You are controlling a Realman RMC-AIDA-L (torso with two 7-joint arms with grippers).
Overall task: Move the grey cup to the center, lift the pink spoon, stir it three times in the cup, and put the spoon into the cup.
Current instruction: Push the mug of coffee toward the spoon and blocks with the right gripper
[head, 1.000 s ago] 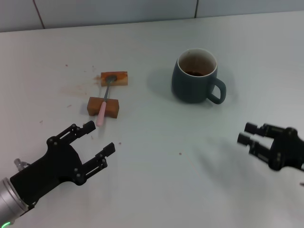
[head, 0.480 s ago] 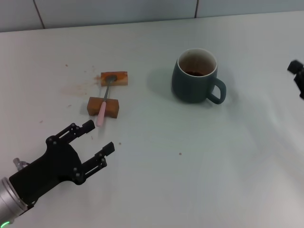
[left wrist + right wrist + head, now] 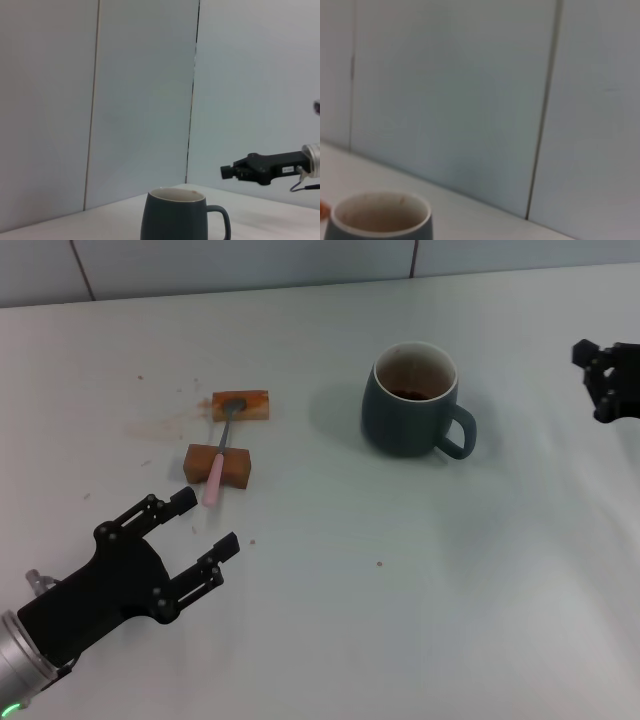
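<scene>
Grey cup (image 3: 412,400) stands upright on the white counter (image 3: 400,590), toward the far right-of-middle, handle pointing to the robot's right. Brown stains inside. Right gripper (image 3: 606,378) is at the right edge of the head view, well apart from the cup, past the handle side, at about the cup's depth on the counter; only part of it shows, so cannot tell if fingers are apart or together. In left wrist view the right gripper (image 3: 231,171) shows farther off, arm roughly level, raised above the cup (image 3: 175,216) rim height and off to its handle side, no contact. Right wrist view has the cup (image 3: 380,216) rim low in frame, wall panels behind.

Pink spoon (image 3: 220,450) lies on the left, resting across 2 brown blocks: metal bowl on the far block (image 3: 241,405), pink handle over the near block (image 3: 219,464), handle end toward the robot.

Left gripper (image 3: 190,540) hovers near the robot, low left, fingers spread apart, empty, pointing toward the spoon handle; near it but not touching. Arm comes in from the lower left corner.

Count: 1 cup, 1 spoon, 2 blocks, 2 grippers.
</scene>
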